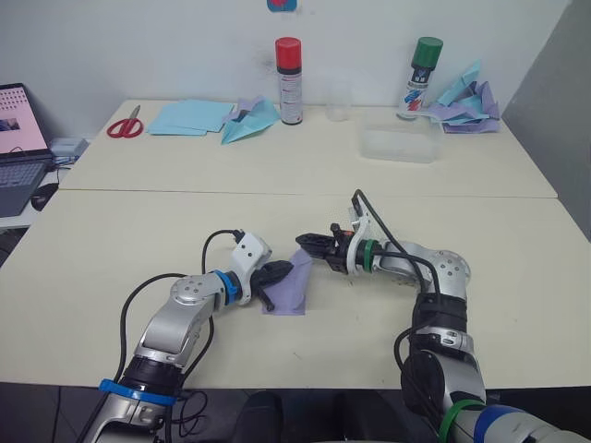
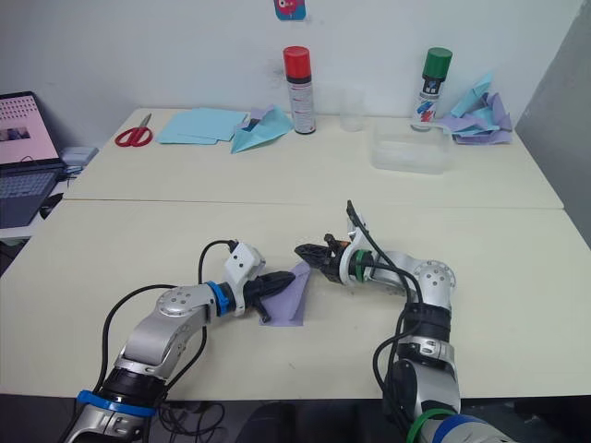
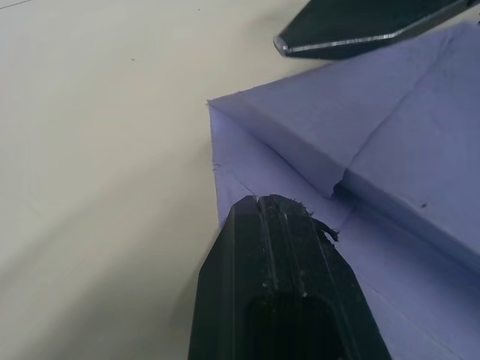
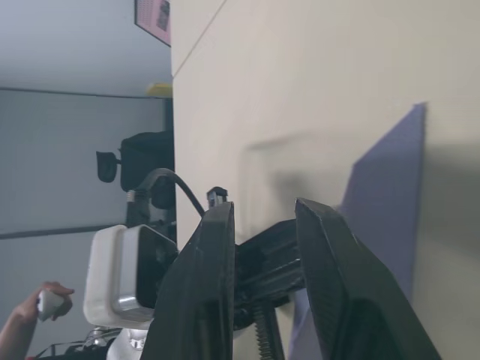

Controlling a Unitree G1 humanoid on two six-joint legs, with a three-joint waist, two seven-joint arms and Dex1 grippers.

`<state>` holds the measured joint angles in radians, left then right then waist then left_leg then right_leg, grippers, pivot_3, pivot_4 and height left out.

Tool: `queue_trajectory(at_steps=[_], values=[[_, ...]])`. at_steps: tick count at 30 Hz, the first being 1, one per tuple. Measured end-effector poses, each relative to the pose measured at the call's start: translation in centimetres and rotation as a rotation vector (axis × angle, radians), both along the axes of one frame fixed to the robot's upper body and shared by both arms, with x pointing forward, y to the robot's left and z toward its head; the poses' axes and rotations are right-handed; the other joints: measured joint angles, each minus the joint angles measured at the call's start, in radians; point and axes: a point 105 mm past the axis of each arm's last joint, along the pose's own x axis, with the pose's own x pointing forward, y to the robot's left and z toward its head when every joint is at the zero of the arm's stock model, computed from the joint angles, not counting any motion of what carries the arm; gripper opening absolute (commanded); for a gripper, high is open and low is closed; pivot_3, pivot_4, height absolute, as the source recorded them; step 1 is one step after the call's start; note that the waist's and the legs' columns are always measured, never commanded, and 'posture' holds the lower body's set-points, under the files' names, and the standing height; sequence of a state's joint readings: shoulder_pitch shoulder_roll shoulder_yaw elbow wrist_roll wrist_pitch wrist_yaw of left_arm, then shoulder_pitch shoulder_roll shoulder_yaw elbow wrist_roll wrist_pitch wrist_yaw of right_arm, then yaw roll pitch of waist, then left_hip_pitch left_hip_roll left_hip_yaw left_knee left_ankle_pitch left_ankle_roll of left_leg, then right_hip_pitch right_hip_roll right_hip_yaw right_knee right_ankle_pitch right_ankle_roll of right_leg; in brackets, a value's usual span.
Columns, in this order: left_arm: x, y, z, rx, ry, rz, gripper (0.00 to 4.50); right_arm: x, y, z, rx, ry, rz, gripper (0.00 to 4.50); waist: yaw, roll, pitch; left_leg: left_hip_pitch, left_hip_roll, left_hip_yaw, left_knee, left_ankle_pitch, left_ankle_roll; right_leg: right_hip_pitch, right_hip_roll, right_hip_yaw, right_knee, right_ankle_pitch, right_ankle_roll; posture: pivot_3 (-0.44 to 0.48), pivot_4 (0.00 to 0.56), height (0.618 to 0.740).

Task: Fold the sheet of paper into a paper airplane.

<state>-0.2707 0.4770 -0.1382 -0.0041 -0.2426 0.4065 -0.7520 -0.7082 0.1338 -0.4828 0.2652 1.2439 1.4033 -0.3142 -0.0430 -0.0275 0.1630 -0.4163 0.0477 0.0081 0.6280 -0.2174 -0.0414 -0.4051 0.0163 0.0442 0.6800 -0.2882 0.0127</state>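
Sheet of paper (image 1: 288,284): pale lavender, thin, partly folded, with layered flaps and sharp creases visible on its surface. Lies on the near part of the cream table (image 1: 138,249), one corner raised toward the upper right, the remainder flat against the tabletop.

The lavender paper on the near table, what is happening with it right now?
The robot is partway through folding the sheet of paper into an airplane. Its left hand is shut on the paper's left edge, pinning it to the table. The right hand is at the paper's raised upper corner, its fingers slightly apart. The sheet already shows folded flaps and creases, but no pointed plane shape yet.
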Motion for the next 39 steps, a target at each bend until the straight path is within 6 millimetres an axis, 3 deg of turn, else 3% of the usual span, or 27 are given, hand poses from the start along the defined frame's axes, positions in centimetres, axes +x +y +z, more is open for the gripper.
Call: queue_trajectory(at_steps=[6,12,14,16,23,34,39], values=[[0.0,0.1,0.0,-0.001,-0.001,0.004,0.00,-0.3,0.2,1.3,0.014,-0.074,0.030,1.28,-0.004,0.000,0.000,0.000,0.000,0.000,0.000,0.000,0.000,0.000,0.000,0.000,0.000,0.000,0.000,0.000,0.150,0.740],[-0.1,0.1,0.0,-0.001,0.000,0.003,0.00,0.5,-3.2,2.1,-0.102,-0.199,0.004,1.12,-0.004,0.000,0.000,0.000,-0.001,0.000,0.000,0.000,0.000,0.000,0.000,0.001,-0.001,0.000,0.000,0.000,0.150,0.740],[-0.1,0.1,0.0,-0.001,0.000,0.004,0.00,0.6,-4.3,1.5,-0.148,-0.219,-0.007,0.73,-0.004,0.000,0.000,0.000,0.000,0.000,0.000,0.000,0.000,0.000,0.000,0.000,-0.001,0.000,0.000,0.000,0.150,0.740],[0.0,0.2,0.0,-0.001,0.000,0.006,0.00,0.6,-4.8,0.7,-0.181,-0.221,-0.010,0.04,-0.004,0.001,0.000,0.000,0.000,0.001,0.000,0.000,0.000,0.000,0.000,0.000,0.000,0.000,0.000,0.000,0.150,0.740],[-0.1,0.2,0.0,-0.001,0.000,0.003,0.00,0.2,-7.1,-2.9,-0.402,-0.294,0.007,0.01,-0.004,0.001,0.000,0.000,-0.001,0.000,0.000,0.000,0.000,0.000,0.000,0.001,0.000,0.000,0.000,0.000,0.150,0.740],[-0.1,0.3,0.0,0.002,0.001,0.006,0.00,-3.0,-4.3,-3.4,-0.351,-0.352,0.192,0.01,-0.003,0.001,0.000,0.000,0.000,-0.002,0.000,0.000,0.000,0.000,0.000,0.000,0.000,0.000,0.000,0.000,0.150,0.740],[-0.1,0.3,0.0,0.002,0.001,0.005,0.00,-3.2,-2.9,-3.0,-0.293,-0.344,0.190,0.01,-0.003,0.001,0.000,0.000,0.000,-0.002,0.000,0.000,0.000,0.000,0.000,0.000,0.000,0.000,0.000,0.000,0.150,0.740]])
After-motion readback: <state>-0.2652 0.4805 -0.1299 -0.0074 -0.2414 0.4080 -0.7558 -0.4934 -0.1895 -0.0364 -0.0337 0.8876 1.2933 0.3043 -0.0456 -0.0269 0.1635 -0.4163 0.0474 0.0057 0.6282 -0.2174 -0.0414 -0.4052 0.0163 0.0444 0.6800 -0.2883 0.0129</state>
